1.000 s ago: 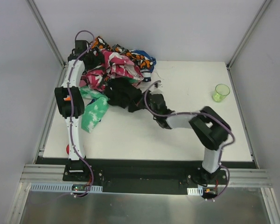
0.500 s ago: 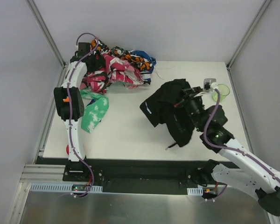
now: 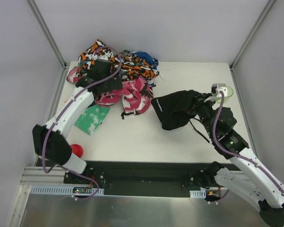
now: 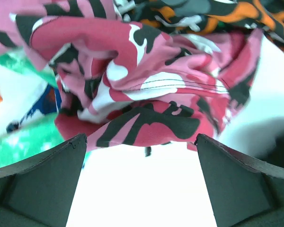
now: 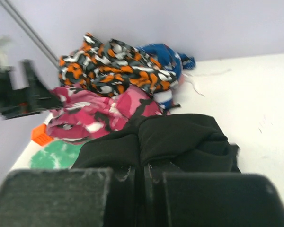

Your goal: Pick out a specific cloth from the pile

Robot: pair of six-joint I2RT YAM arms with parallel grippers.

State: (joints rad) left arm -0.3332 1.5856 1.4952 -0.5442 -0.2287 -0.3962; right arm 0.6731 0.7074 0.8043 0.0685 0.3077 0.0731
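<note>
Black cloth (image 3: 176,109) is pinched in my right jaws, which are closed tight on a fold of it. The rest bunches and droops just ahead of them, and I cannot quite tell whether its lower edge touches the tabletop (image 3: 132,137). It is off the pile (image 3: 120,66), which lies ahead and to the left of these jaws. My left jaws stand wide apart with nothing between them, at the near edge of the pile, with the pink camouflage cloth (image 4: 146,94) just beyond their tips. A green-and-white cloth (image 3: 91,119) lies beside them.
</note>
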